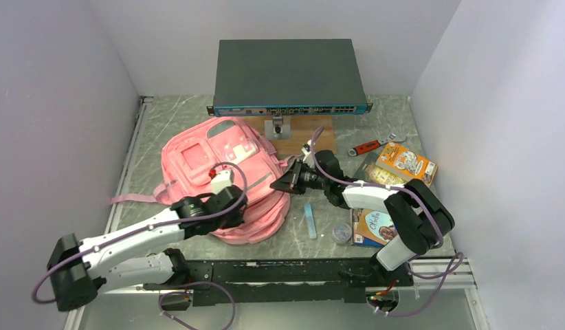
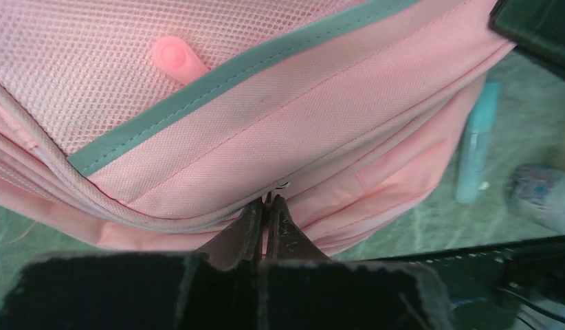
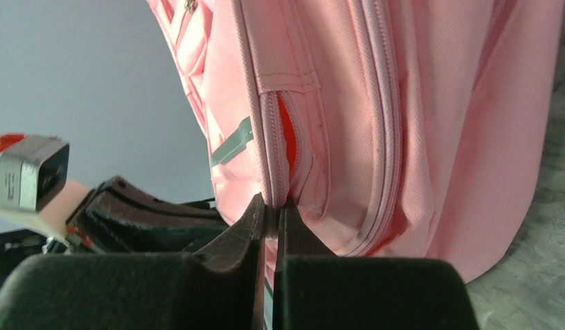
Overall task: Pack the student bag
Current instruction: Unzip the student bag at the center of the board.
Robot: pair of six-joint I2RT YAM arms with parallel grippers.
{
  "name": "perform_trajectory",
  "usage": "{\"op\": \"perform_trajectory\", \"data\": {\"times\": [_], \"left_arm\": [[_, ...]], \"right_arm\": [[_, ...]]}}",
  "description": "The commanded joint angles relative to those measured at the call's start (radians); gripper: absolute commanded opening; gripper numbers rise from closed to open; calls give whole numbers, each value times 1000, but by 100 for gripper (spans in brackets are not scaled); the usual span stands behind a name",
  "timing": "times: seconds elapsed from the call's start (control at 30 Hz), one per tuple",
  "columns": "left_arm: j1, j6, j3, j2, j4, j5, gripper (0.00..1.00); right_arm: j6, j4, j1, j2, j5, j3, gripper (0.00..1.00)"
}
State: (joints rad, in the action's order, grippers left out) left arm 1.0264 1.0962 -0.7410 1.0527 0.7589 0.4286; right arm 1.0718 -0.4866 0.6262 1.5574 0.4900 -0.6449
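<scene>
Jaws of the left gripper (image 2: 267,206) press together on a fold by the zip of the student bag (image 1: 197,155), lying left of centre on the tabletop (image 1: 321,237); the right gripper (image 3: 269,210) pinches a zip edge. Soft, limp, probably light: seams and zip tape should hold best.

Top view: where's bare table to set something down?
Back-left corner of the table, behind the backpack and left of the network box. Smaller patch at the back-right corner, behind the red tool. Crowded: the right side with snack packs, and the front around the blue tube.
</scene>
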Motion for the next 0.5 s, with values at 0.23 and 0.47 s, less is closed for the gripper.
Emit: {"op": "perform_trajectory", "data": {"times": [0.23,0.47], "left_arm": [[-308,-113,71,-148,231,-63,0],[-307,-50,46,-112,325,-15,0]], "right_arm": [[-133,64,-161,-26,72,-43,0],[-191,132,-200,14,112,-123,0]]}}
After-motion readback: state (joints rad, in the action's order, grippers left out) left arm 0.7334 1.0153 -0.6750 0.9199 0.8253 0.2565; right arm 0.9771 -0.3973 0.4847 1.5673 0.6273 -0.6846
